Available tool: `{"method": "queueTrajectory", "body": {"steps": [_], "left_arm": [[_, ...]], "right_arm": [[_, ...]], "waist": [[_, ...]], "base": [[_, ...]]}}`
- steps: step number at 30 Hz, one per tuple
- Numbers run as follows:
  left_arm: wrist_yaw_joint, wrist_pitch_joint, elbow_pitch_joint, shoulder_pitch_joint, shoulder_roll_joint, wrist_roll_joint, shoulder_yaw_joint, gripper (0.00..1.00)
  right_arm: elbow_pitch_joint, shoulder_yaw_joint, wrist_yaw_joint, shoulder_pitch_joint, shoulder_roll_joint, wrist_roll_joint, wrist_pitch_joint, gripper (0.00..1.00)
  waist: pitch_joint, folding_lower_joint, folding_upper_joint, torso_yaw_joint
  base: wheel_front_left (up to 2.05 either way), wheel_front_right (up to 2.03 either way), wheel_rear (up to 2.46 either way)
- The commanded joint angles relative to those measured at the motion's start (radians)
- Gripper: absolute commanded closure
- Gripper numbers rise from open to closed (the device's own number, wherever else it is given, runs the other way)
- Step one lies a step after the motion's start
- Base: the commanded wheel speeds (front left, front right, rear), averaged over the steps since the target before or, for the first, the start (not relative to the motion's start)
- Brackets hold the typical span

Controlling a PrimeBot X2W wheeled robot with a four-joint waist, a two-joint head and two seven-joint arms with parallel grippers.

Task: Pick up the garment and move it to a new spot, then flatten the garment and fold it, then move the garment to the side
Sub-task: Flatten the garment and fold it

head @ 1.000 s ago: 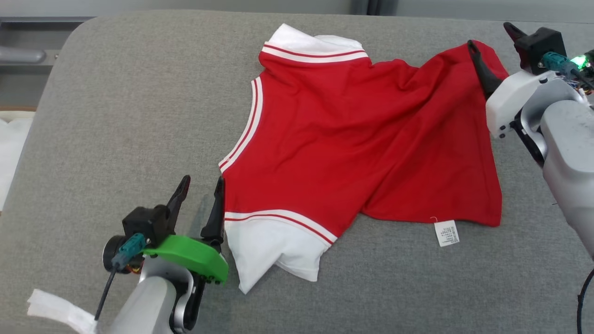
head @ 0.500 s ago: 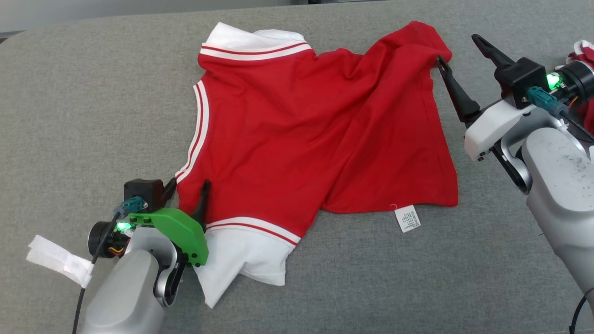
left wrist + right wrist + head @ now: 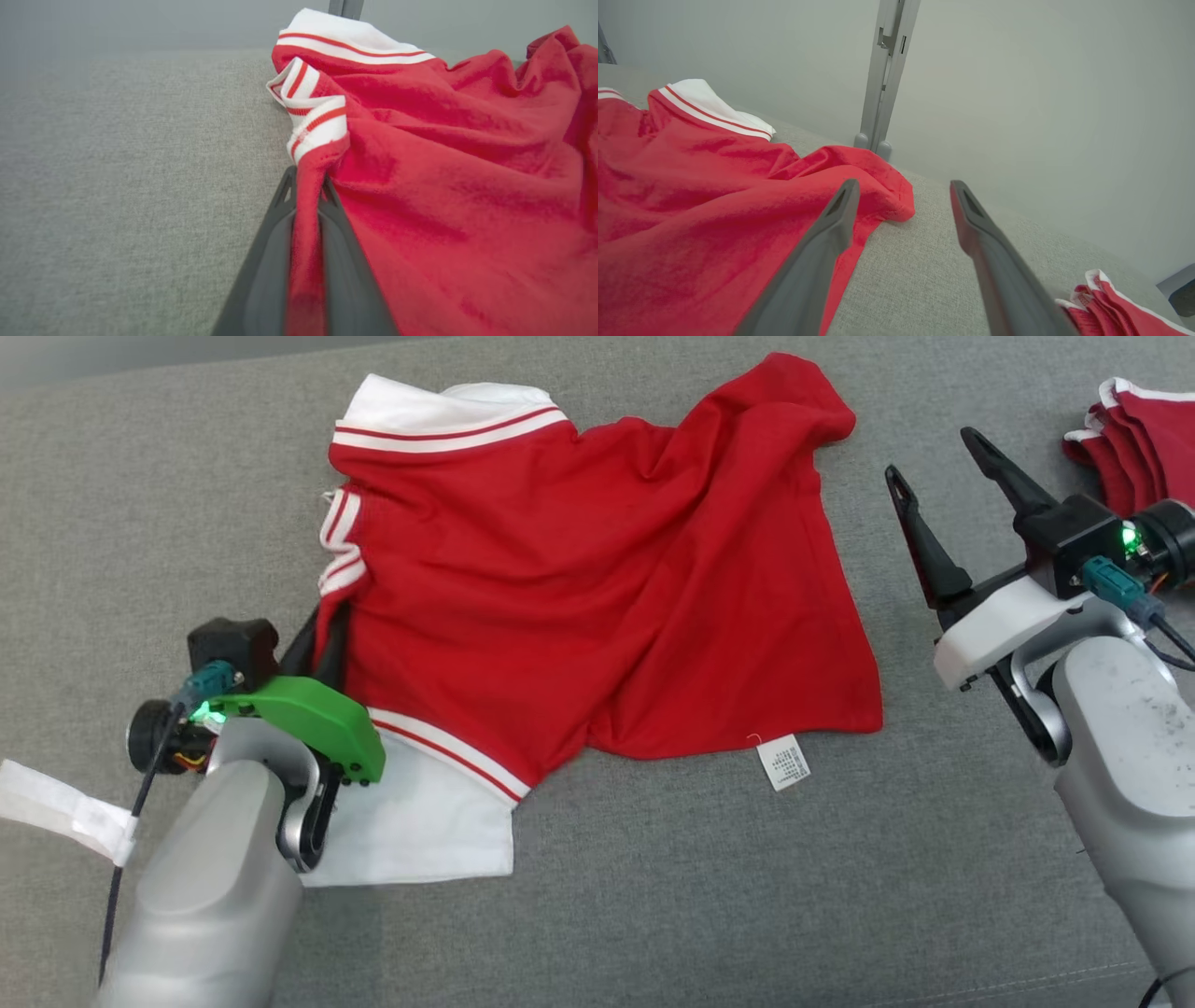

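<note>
My left gripper (image 3: pixel 322 625) is clamped on the garment (image 3: pixel 597 597). In the left wrist view a ridge of red cloth runs up between the two fingers, and the striped trim (image 3: pixel 310 119) bunches just beyond their tips. Nearly all of the shirt lies to the right of this gripper, spread on the grey cushion (image 3: pixel 653 915). One white sleeve (image 3: pixel 420 821) lies back beside the gripper's wrist. The pinch is at the shirt's left side edge, not at a corner.

The garment's long axis runs straight across from my left gripper toward my right one, with the collar end farther from me and the care label (image 3: pixel 784 763) on the near hem. The cloth is rumpled, with diagonal folds through the middle.

My right gripper (image 3: pixel 934 457) stands spread wide and holds nothing. The shirt's right edge lies just off its left finger. In the right wrist view the red corner sits by that finger's tip, and bare cushion shows between the fingers. I judge that the next move depends on this gap, so the right gripper must shift toward its own left to catch the edge. A second red-and-white bundle (image 3: pixel 1139 439) lies off to its right, well apart from the shirt.
</note>
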Motion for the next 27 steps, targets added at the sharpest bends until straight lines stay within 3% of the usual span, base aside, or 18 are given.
{"method": "queueTrajectory", "body": {"steps": [1, 5, 6, 7, 8, 12, 18, 27], "left_arm": [[0.008, -0.023, 0.015, -0.03, 0.01, 0.011, 0.007, 1.0], [0.002, -0.063, 0.068, -0.079, 0.002, 0.017, 0.012, 1.0], [0.0, -0.068, 0.076, -0.084, 0.001, 0.02, 0.012, 0.91], [-0.003, -0.075, 0.084, -0.09, -0.002, 0.019, 0.013, 0.51], [-0.005, -0.078, 0.087, -0.091, -0.003, 0.021, 0.014, 0.0], [-0.013, -0.091, 0.056, -0.059, 0.0, 0.039, 0.025, 0.0], [-0.002, -0.09, -0.158, 0.082, -0.003, 0.093, 0.108, 0.0], [-0.005, -0.09, -0.385, 0.373, -0.079, 0.168, 0.206, 0.0]], "right_arm": [[-0.009, -0.014, -0.002, 0.027, 0.009, -0.01, -0.004, 0.0], [-0.041, -0.067, -0.002, 0.077, 0.045, -0.028, -0.004, 0.0], [-0.052, -0.081, -0.002, 0.088, 0.054, -0.033, -0.004, 0.0], [-0.065, -0.096, -0.002, 0.102, 0.065, -0.044, -0.004, 0.0], [-0.075, -0.109, -0.002, 0.114, 0.072, -0.054, -0.004, 0.0], [-0.127, -0.179, -0.002, 0.18, 0.115, -0.091, -0.004, 0.0], [-0.201, -0.282, -0.002, 0.288, 0.198, -0.117, -0.004, 0.0], [-0.243, -0.355, -0.002, 0.441, 0.284, -0.143, -0.004, 0.0]], "waist": [[0.008, 0.0, 0.0, -0.009], [0.012, 0.0, 0.0, -0.018], [0.011, 0.0, 0.0, -0.019], [0.01, 0.0, 0.0, -0.019], [0.008, 0.0, 0.0, -0.019], [-0.009, 0.0, 0.0, -0.007], [-0.057, 0.0, 0.0, 0.019], [-0.175, 0.0, 0.0, 0.05]], "base": [[0.0, 0.0, 0.0], [0.0, 0.0, 0.0], [0.0, 0.0, 0.0], [0.0, 0.0, 0.0], [0.0, 0.0, 0.0], [0.0, 0.0, 0.0], [0.0, 0.0, 0.0], [0.0, 0.0, 0.0]]}}
